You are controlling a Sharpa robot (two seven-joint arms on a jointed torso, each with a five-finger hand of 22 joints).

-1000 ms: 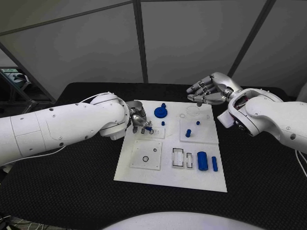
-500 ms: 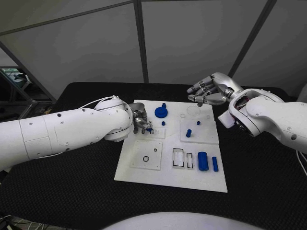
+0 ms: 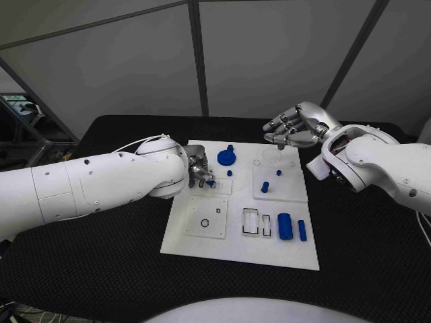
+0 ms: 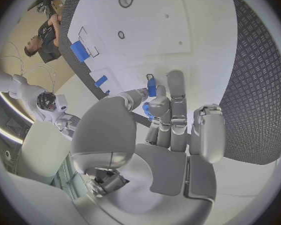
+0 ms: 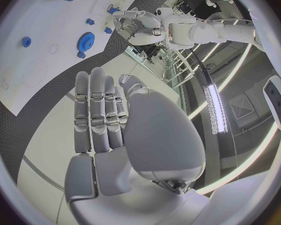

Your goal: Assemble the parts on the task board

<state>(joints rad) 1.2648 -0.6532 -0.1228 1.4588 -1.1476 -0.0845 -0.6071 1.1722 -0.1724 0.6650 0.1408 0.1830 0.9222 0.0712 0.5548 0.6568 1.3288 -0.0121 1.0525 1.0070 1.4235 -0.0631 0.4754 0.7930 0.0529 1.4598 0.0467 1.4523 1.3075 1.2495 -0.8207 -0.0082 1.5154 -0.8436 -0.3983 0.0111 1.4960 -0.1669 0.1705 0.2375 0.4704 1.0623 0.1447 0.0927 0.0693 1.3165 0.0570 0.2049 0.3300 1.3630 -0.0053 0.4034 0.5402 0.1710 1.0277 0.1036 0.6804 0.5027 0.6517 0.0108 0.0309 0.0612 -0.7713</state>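
no readable text, labels, numbers or signs anywhere

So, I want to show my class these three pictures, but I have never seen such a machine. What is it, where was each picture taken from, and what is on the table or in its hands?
It is a robot with two white arms ending in silver, many-fingered hands. The head view looks down from its head at a black table. The two round pictures come from cameras at each wrist, looking past that hand.

On the table lies a white task board with small blue parts: a gear, a cylinder and pegs.

The left hand pinches a small blue part just above the board. The right hand hangs over the board's far edge, holding nothing, its fingers fairly straight and side by side.
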